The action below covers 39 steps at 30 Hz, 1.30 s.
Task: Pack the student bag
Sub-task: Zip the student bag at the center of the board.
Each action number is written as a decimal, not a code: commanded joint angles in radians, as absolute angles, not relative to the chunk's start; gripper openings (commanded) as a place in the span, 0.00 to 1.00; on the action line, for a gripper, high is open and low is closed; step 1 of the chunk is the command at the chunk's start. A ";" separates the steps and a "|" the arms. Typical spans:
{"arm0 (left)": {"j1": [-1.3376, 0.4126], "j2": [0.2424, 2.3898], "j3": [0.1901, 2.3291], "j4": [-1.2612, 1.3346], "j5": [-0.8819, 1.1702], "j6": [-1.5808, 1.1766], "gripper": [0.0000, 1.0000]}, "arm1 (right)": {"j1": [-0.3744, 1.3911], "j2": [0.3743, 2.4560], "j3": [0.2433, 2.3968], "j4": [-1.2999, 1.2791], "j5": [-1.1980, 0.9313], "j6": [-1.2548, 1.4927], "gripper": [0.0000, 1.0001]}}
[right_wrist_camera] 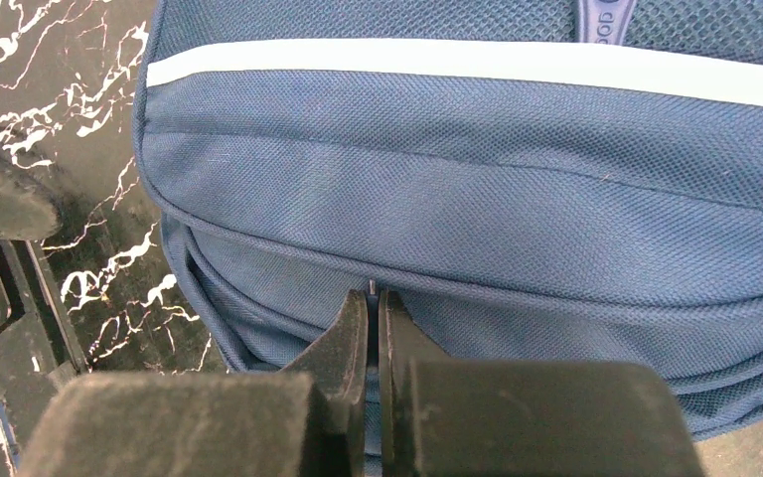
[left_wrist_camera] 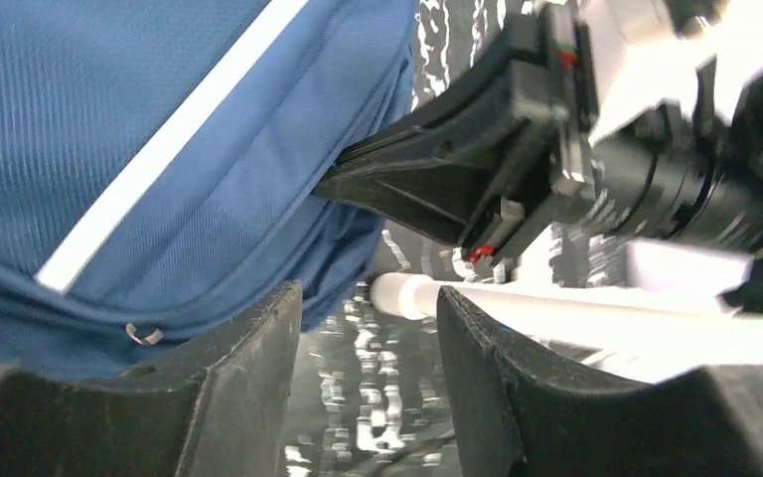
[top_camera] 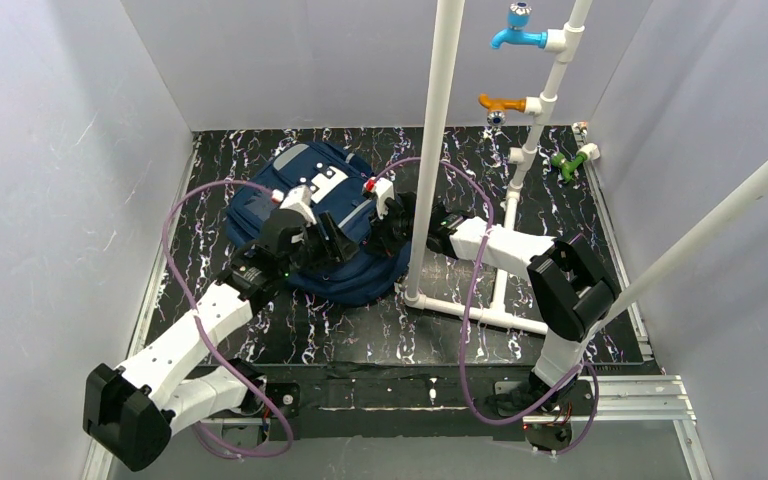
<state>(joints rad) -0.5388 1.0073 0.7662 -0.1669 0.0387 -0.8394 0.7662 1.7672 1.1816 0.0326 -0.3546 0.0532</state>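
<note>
The navy blue student bag lies flat on the black marbled table, with its grey stripes and white patch facing up. My right gripper is at the bag's right side. In the right wrist view it is shut on a small metal zipper pull at a seam of the bag. My left gripper is at the bag's near right edge. In the left wrist view it is open and empty, its left finger above the bag fabric. The right gripper's black finger shows just above.
A white pipe frame stands right of the bag, with its upright close to both grippers and its base on the table. Blue and orange taps hang on it; a green tap lies apart. White walls enclose the table.
</note>
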 commanded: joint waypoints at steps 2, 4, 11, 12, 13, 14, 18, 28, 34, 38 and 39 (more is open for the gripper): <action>-0.605 1.044 0.829 -0.232 0.039 -0.125 0.54 | 0.792 1.770 1.243 0.085 -0.407 0.054 0.01; -0.623 1.047 0.842 -0.255 0.040 0.060 0.56 | 0.792 1.768 1.231 0.112 -0.408 0.073 0.01; -0.658 1.096 0.801 -0.129 -0.009 0.325 0.52 | 0.792 1.777 1.235 0.147 -0.440 0.133 0.01; -0.663 1.106 0.791 -0.102 -0.015 0.332 0.50 | 0.792 1.777 1.242 0.139 -0.444 0.135 0.01; -0.669 1.116 0.779 -0.085 -0.022 0.335 0.49 | 0.792 1.776 1.246 0.134 -0.446 0.136 0.01; -0.672 1.123 0.766 -0.068 -0.027 0.335 0.49 | 0.792 1.772 1.247 0.130 -0.446 0.138 0.01; -0.681 1.146 0.709 0.044 -0.099 0.317 0.52 | 0.792 1.750 1.239 0.144 -0.447 0.152 0.01; -0.680 1.243 0.615 0.250 -0.348 0.279 0.36 | 0.792 1.751 1.244 0.167 -0.482 0.185 0.01; -0.681 1.221 0.603 0.216 -0.433 0.291 0.00 | 0.790 1.724 1.227 0.122 -0.356 0.135 0.01; -0.679 1.169 0.592 0.153 -0.480 0.291 0.00 | 0.735 1.734 1.274 -0.065 -0.159 0.008 0.01; -0.679 1.153 0.575 0.152 -0.485 0.293 0.00 | 0.710 1.742 1.284 -0.091 -0.147 -0.036 0.01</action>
<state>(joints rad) -0.7040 1.2179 0.6250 0.2276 -0.3031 0.2714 0.7589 1.7756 1.2098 0.0349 -0.3038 0.1036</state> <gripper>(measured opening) 0.044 0.056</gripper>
